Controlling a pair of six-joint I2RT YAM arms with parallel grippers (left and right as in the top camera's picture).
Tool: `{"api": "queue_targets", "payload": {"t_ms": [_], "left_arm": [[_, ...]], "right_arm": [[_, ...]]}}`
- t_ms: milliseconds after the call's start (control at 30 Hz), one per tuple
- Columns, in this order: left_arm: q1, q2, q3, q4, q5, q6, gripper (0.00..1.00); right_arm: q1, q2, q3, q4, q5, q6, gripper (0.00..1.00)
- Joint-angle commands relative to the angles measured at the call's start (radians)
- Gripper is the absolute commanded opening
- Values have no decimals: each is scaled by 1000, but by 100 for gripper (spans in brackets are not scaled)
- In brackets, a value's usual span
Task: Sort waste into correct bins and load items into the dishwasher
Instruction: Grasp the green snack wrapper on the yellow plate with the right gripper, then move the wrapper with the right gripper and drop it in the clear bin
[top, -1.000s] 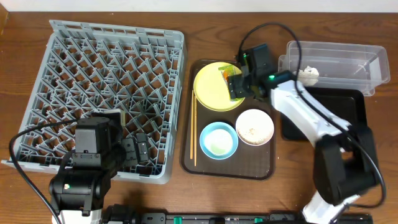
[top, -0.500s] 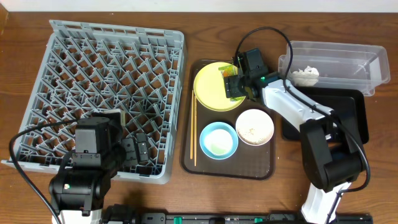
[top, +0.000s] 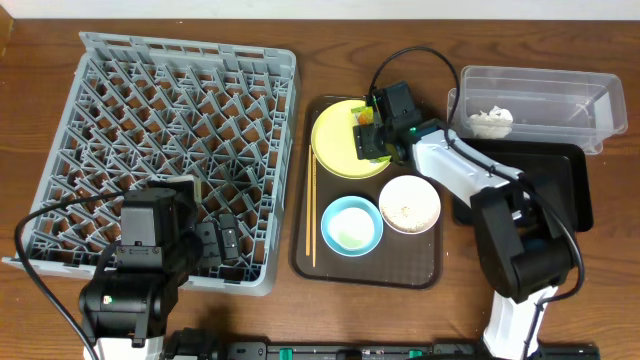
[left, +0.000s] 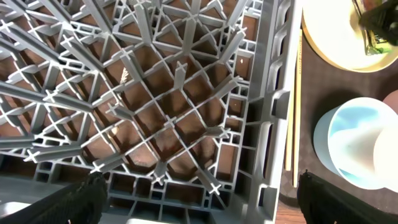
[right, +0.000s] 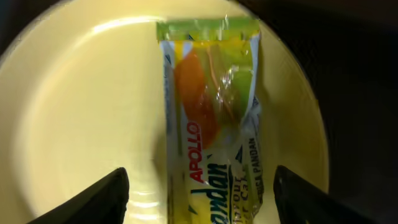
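At centre of the right wrist view, Apollo pandan snack wrapper (right: 211, 118) flat on pale-yellow plate (right: 81, 124); right gripper (right: 202, 196) spread wide, fingers either side. Plate at top of brown tray (top: 365, 270). Lower left overhead, left gripper (left: 205, 202) spread over grey dish rack (left: 155, 93).

The snack wrapper (right: 214, 112) is green at the top and yellow below, with an orange patch and red lettering, against the pale-yellow plate (right: 81, 124). The dish rack (top: 170, 130) is a grey lattice. A light-blue bowl (top: 351, 224) and a white bowl (top: 409, 203) contrast with the dark-brown serving tray (top: 365, 272). The surface (top: 40, 130) is brown wood-grain.
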Motion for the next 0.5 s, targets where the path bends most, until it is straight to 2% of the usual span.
{"api": "queue_targets", "payload": {"t_ms": [0, 100, 167, 267, 300, 467], "left_arm": [[-4, -2, 21, -3, 6, -5, 98], [-4, -2, 21, -3, 6, -5, 98], [-4, -2, 21, -3, 6, -5, 98], [-4, -2, 21, -3, 6, -5, 98], [-4, -2, 21, -3, 6, -5, 98], [-4, -2, 21, -3, 6, -5, 98]], "right_arm": [[18, 44, -4, -3, 2, 24, 69], [19, 45, -4, 2, 2, 51, 57], [19, 44, -3, 9, 1, 53, 40], [19, 40, -1, 8, 1, 53, 9], [18, 36, -1, 4, 2, 53, 3], [4, -35, 2, -12, 2, 61, 1]]}}
